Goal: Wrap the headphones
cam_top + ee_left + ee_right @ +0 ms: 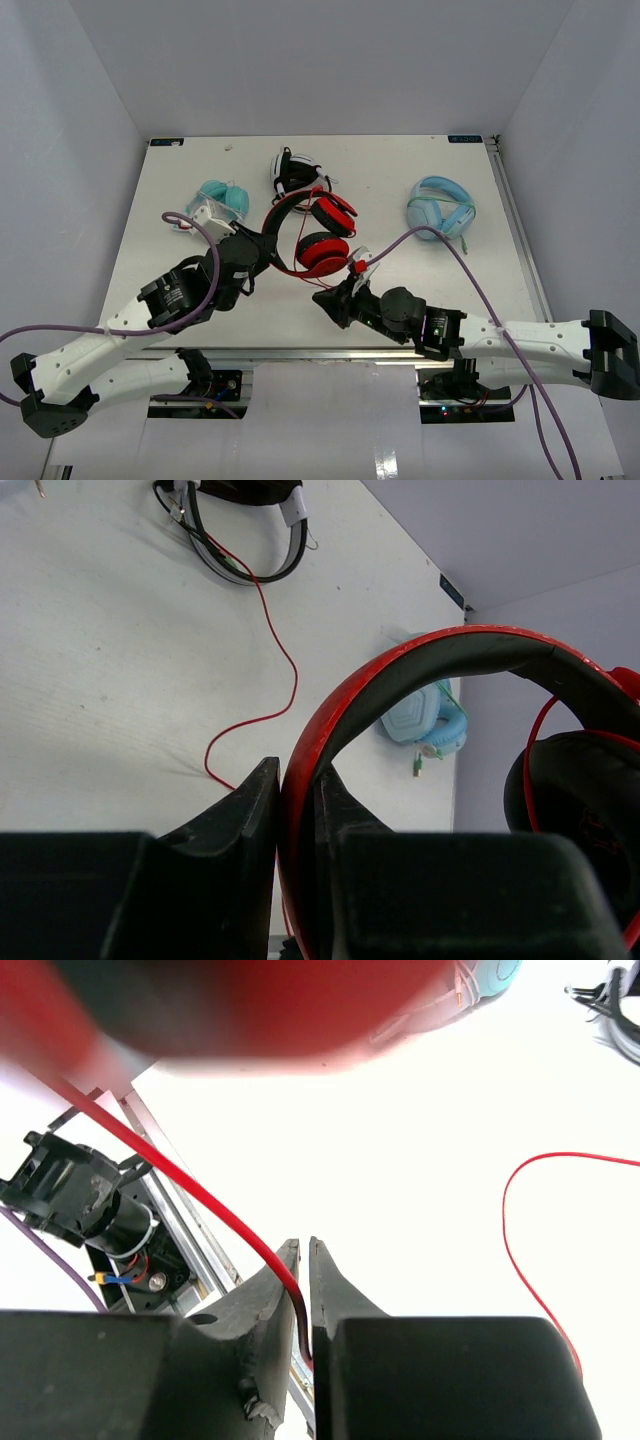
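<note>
The red headphones (318,232) with black ear pads sit mid-table, held raised at the headband. My left gripper (262,243) is shut on the red headband (350,700); its fingers pinch the band in the left wrist view. My right gripper (328,298) sits in front of the lower ear cup and is shut on the thin red cable (190,1188), which runs between its jaws. More cable (520,1230) loops over the table, and in the left wrist view the cable (270,640) trails toward the black-and-white pair.
A black-and-white pair (292,168) lies at the back centre, a teal pair (222,198) at the back left, a light-blue pair (440,210) at the back right. The table's near edge rail (170,1210) is close to my right gripper.
</note>
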### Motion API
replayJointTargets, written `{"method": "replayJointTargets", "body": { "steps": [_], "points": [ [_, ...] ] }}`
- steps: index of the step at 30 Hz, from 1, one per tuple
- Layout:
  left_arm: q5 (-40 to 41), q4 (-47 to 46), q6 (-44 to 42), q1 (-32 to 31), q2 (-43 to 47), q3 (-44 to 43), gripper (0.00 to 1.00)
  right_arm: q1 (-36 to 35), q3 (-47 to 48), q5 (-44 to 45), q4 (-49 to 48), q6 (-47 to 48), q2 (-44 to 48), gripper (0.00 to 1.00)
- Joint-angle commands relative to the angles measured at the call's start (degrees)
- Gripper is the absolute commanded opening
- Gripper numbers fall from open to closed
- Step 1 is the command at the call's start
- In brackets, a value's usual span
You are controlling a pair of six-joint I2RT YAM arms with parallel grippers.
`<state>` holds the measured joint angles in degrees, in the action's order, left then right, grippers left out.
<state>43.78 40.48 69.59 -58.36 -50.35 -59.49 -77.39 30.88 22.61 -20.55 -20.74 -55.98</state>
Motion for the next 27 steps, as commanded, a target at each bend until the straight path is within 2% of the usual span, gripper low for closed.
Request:
{"method": "replayJointTargets", "body": {
  "steps": [1,18,21,27],
  "points": [
    [-3.1,-6.8,5.0,-0.3,3.4,-1.0,0.0,-0.5,-3.3,-1.3,-5.7,2.6,-1.2,0.16],
    [-8.4,-7.1,6.0,-0.3,2.0,-2.5,0.0,0.0,-7.0,-8.3,-30.4,22.1,-12.8,0.34],
    [-8.8,-7.1,5.7,-0.3,1.9,-2.7,0.0,1.6,-7.4,-10.3,-34.3,22.5,-15.1,0.34],
    [-8.4,-6.8,4.9,-0.3,2.5,-3.0,0.0,7.3,-10.3,-19.7,-42.6,21.2,-19.9,0.34]
  ]
}}
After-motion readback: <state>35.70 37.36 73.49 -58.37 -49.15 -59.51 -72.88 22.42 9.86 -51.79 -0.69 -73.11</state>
